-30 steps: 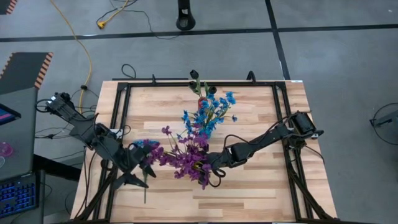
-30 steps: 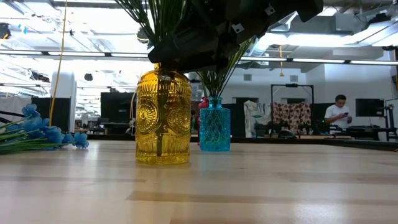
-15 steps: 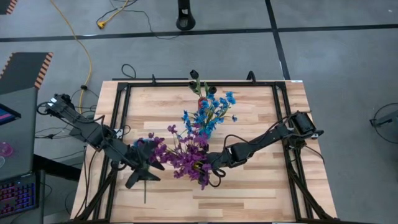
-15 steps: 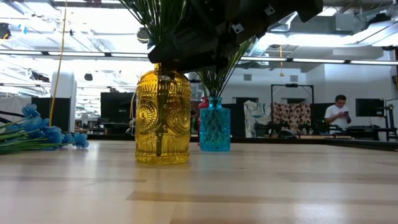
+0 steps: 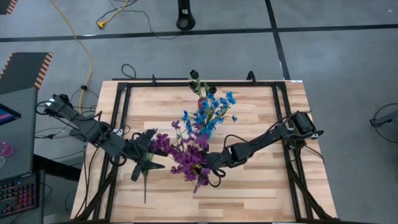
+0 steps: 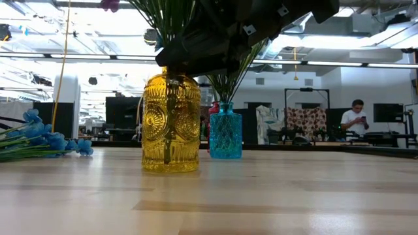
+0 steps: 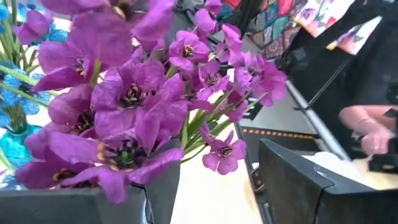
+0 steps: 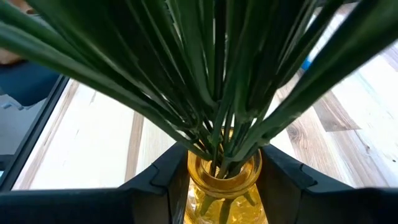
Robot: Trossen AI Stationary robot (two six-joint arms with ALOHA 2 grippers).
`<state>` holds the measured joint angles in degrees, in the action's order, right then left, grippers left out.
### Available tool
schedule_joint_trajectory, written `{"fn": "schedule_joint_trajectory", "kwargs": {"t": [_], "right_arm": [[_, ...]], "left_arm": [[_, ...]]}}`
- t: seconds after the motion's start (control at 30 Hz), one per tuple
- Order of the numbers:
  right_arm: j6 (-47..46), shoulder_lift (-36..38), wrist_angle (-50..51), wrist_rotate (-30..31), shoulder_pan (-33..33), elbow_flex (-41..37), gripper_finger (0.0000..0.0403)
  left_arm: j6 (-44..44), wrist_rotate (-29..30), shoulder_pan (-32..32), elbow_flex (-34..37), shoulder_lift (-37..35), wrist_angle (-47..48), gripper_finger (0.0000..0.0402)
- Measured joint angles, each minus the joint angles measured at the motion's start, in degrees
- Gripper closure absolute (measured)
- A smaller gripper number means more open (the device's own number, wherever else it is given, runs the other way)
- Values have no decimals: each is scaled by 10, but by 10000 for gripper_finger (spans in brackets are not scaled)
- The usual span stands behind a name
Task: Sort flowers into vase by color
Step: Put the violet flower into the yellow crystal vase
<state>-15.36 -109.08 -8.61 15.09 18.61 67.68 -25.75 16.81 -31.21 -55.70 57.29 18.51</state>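
A yellow glass vase (image 6: 171, 124) stands upright near the table's middle, full of purple flowers (image 5: 186, 155) on green stems (image 8: 211, 93). My right gripper (image 8: 224, 171) is shut on it. Behind it a teal vase (image 6: 225, 130) holds blue flowers (image 5: 208, 112), and dark buds (image 5: 198, 79) stand farther back. My left gripper (image 5: 149, 152) is open at the left side of the purple bunch, among its outer blooms. A blue sprig (image 6: 39, 140) lies flat on the table at the left, with its stem (image 5: 145, 186) toward the near edge. My left gripper touches the outermost purple blooms (image 7: 124, 155), which lie over the tip of one finger (image 7: 93, 205). The gap between the two fingers is bare. It comes from the table's left, slanting slightly down. My right gripper pinches the yellow vase's neck (image 8: 224, 177) between its two fingers (image 8: 161, 180), just under the rim. It comes from the table's right, slanting down. The vase stands upright with its base on the table.
A black metal frame (image 5: 121, 112) runs around the wooden table top. Bare wood lies at the near right (image 5: 261, 193). A person sits far back in the room (image 6: 356, 117), and a person's hand (image 7: 367, 127) shows beyond the table's near side.
My left gripper has swung toward the table's right, toward the yellow vase, turning as it went. Its fingers have stayed as wide apart as before. The leftmost purple blooms have shifted right with it and bunched closer to the vase.
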Motion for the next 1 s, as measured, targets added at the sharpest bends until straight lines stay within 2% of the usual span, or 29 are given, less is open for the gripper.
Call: {"fn": "schedule_joint_trajectory", "kwargs": {"t": [0.23,0.37,0.6,0.7,0.87,1.0], "right_arm": [[-11,0,0,0,0,0,225],[-11,0,0,0,0,0,225],[-12,0,0,0,0,0,224],[-12,0,0,0,0,0,224],[-12,0,-1,0,0,0,224],[-13,0,-1,0,0,0,224]], "left_arm": [[24,18,0,0,0,-1,200],[-29,20,0,0,0,0,198],[-177,-87,1,0,0,42,181],[-205,-130,1,0,0,56,180],[-244,-235,1,0,-5,57,185],[-263,-282,1,0,-9,84,189]]}}
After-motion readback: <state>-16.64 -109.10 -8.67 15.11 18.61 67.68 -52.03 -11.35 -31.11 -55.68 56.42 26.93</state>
